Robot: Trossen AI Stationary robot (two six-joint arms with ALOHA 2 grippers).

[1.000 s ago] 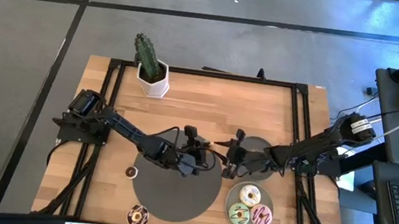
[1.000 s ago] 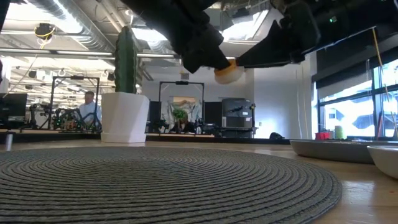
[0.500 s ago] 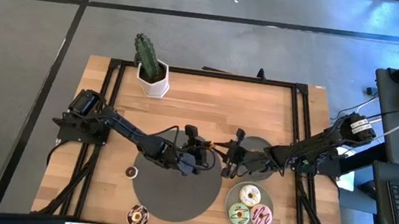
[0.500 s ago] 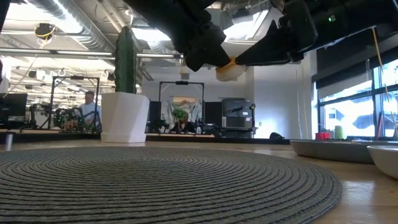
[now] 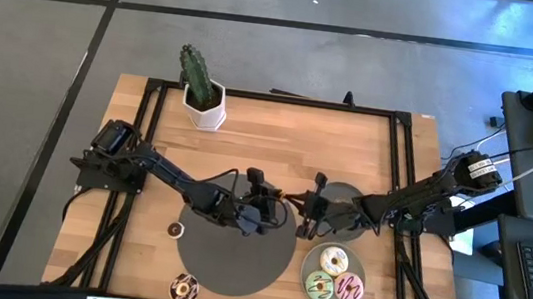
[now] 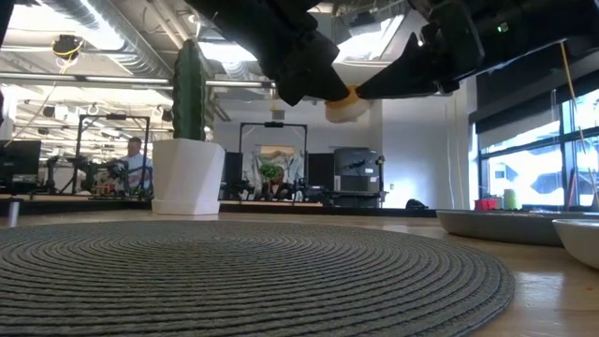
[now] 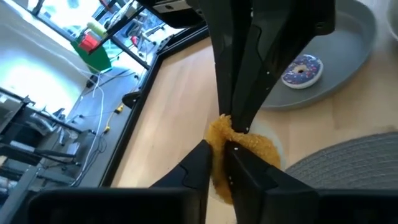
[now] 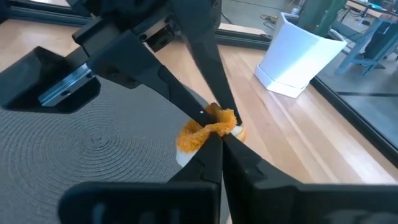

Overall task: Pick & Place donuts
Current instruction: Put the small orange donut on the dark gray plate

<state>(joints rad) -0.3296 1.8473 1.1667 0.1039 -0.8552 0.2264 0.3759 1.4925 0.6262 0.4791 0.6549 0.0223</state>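
Note:
A small orange donut (image 6: 346, 105) hangs in the air over the far right edge of the dark round mat (image 5: 234, 257). My left gripper (image 7: 217, 152) reaches it from the table's left and my right gripper (image 8: 217, 142) from the right; both are shut on it, fingertips almost meeting. A grey plate (image 5: 306, 270) near the front right holds a cream donut (image 5: 333, 260), a green donut (image 5: 319, 286) and a pink donut (image 5: 349, 288). A chocolate-sprinkled donut (image 5: 184, 287) and a mini brown donut (image 5: 176, 229) lie on the wood, left of the mat. My left gripper pinches the orange donut's left part (image 7: 216, 140) between its two fingers, reaching in roughly level from the table's left. The donut is lifted clear of the mat. My right gripper pinches the donut's other side (image 8: 217, 127) between its two fingertips, coming from the table's right. The soft ring is squeezed out of shape between the two holds.
A second grey plate (image 5: 352, 192) behind the right gripper carries a purple mini donut (image 7: 303, 70). A cactus in a white pot (image 5: 202, 97) stands at the far left. Black frame rails run along the table's edges.

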